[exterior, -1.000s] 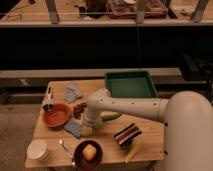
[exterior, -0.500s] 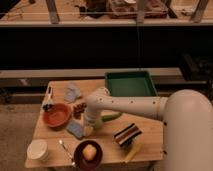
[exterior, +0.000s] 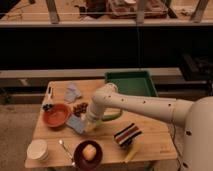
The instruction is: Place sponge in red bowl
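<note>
The sponge [exterior: 75, 123], a small flat blue-grey pad, is held just right of the red bowl [exterior: 56, 115] above the wooden table [exterior: 155, 142]. The bowl is round, orange-red and shows nothing inside. My white arm reaches in from the right and bends down to the sponge. My gripper [exterior: 89, 126] is at the sponge's right edge, low over the table, and looks shut on that edge. The sponge's left part sticks out toward the bowl, a short gap from its rim.
A green tray [exterior: 131, 82] stands at the back right. A pale blue cloth [exterior: 72, 92] lies behind the red bowl. In front are a maroon bowl with a yellow fruit [exterior: 87, 154], a white bowl [exterior: 37, 149] and a spoon [exterior: 65, 149]. A striped object [exterior: 127, 134] lies at the right.
The sponge and the gripper have shifted slightly up and toward the red bowl. The arm's elbow has moved to the right.
</note>
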Controlling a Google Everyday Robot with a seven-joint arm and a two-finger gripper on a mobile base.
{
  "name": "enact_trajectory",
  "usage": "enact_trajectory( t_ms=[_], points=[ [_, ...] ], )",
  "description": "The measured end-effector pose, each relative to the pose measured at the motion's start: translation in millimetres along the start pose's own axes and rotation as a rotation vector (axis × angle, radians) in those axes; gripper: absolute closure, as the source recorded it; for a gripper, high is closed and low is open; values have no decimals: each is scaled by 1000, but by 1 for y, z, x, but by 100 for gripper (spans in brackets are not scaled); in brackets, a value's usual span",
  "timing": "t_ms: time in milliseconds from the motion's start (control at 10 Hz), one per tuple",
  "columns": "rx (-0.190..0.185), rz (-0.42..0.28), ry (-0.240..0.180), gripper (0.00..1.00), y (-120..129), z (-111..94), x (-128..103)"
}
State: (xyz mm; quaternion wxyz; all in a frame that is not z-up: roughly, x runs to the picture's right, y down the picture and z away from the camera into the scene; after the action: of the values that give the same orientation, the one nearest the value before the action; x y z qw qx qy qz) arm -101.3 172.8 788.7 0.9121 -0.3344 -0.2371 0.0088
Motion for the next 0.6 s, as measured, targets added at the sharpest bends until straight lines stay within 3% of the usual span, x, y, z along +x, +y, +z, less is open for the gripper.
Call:
enact_trajectory(
  t_ms=[200,600],
  points=[
    [-13,-2,-25,94,-13,-8,-3],
    [-54,-19,-55,94,-46,7,-26]
  ],
)
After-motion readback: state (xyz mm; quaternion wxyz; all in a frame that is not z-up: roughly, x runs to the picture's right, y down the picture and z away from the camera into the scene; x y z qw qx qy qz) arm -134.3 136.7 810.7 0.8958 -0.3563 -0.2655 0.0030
